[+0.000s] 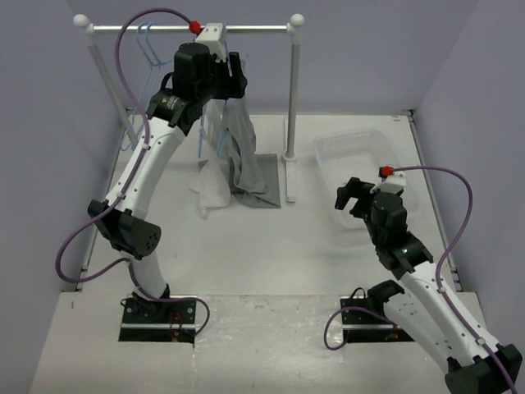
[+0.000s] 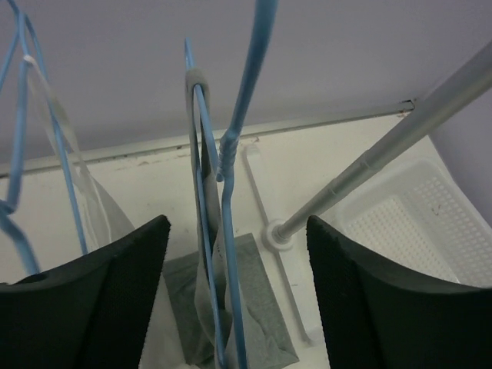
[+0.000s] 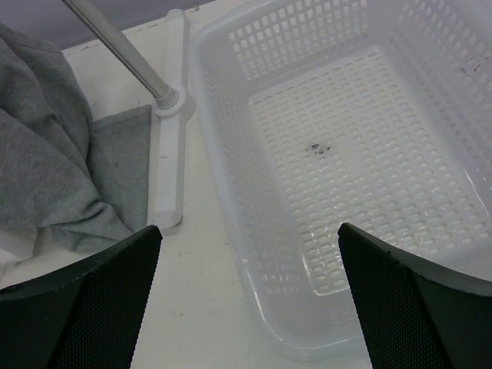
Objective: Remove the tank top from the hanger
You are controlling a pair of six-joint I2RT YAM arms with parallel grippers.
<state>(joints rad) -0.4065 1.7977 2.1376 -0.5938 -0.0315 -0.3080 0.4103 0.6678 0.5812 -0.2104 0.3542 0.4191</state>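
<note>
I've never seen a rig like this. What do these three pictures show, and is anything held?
Two robot arms are bolted at the near edge of a table. One picture looks down from above and behind them; the other two come from wrist cameras, so the dark shapes at the bottom are each arm's own fingers. On a clothes rack, the grey tank top hangs from a blue hanger, its lower end on the table beside a white garment. A white basket sits to the right. The left gripper stands open around the hanger, gripping nothing. The right gripper hovers open over the basket, empty.
</note>
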